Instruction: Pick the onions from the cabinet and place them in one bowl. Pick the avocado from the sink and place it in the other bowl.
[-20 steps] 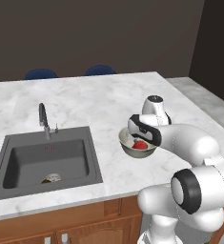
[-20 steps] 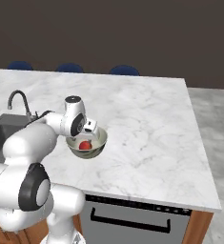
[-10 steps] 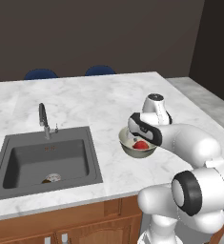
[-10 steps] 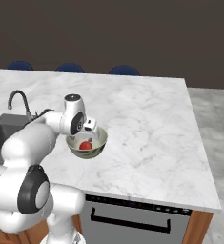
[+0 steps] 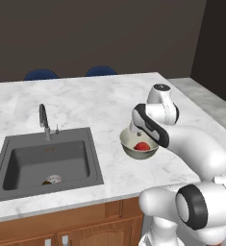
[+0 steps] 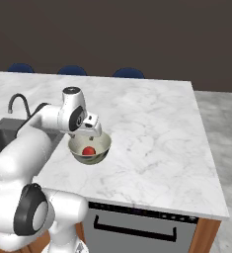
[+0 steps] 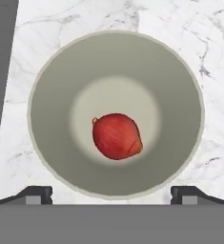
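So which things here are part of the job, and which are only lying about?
Part of the job:
- onion, lying in the bowl
- bowl, on the counter
- sink
- tool, open above the bowl

Only lying about:
- faucet
- counter
- blue chairs behind the counter

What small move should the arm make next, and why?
Probably lift the claw straight up and away. Its fingers stand wide apart above the bowl, and one onion already lies loose on the bowl's floor, so this drop looks done.
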Robot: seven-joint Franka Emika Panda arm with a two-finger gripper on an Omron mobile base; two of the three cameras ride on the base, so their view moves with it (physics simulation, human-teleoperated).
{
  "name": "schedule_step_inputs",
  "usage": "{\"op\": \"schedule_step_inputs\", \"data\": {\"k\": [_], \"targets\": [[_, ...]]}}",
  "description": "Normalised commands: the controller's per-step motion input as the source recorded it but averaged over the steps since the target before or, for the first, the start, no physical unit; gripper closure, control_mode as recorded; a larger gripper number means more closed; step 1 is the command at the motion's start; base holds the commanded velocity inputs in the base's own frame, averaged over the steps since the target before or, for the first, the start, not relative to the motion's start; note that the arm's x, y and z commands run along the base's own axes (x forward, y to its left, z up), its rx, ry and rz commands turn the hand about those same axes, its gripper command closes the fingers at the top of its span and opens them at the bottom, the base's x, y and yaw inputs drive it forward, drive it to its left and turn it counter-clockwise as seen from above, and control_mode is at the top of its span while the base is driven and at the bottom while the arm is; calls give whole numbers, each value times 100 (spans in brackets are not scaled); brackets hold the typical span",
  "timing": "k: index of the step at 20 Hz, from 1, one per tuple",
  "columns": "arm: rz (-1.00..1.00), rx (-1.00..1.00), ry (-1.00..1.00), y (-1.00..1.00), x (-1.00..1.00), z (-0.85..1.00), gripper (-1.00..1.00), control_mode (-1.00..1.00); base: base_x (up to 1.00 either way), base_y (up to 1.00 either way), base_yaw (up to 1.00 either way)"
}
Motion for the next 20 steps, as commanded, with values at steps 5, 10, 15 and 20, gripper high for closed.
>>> {"op": "schedule_step_inputs", "data": {"k": [5, 10, 15, 20], "targets": [[0, 0, 0, -1, -23, 48, -100, -100, 0, 0, 0], [0, 0, 0, -9, -30, 37, -100, -100, 0, 0, 0], [0, 0, 0, -5, -29, 34, -100, -100, 0, 0, 0], [0, 0, 0, -4, -35, 32, -100, -100, 0, 0, 0]]}}
